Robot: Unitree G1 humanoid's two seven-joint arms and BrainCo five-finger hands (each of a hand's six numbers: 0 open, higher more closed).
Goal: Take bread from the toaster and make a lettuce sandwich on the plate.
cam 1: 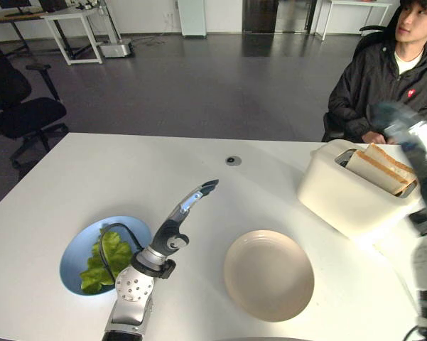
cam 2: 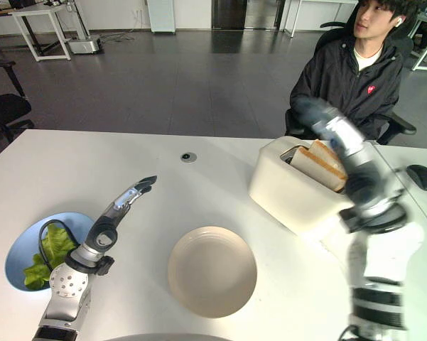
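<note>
A cream toaster [cam 1: 334, 193] stands at the right of the white table with two toasted bread slices [cam 1: 378, 168] sticking out of its slot. My right hand [cam 2: 318, 116] hovers blurred just above and behind the slices, with its forearm hanging over the toaster's right end. An empty beige plate [cam 1: 268, 275] lies in the near middle. To its left, green lettuce [cam 1: 108, 258] rests on a blue plate [cam 1: 72, 256]. My left hand [cam 1: 186, 212] is raised between the two plates, fingers stretched straight toward the table's middle, holding nothing.
A small round cable grommet [cam 1: 233, 160] sits in the table's far middle. A dark computer mouse [cam 2: 420, 176] lies at the right edge beyond the toaster. The table's front edge runs close under the beige plate.
</note>
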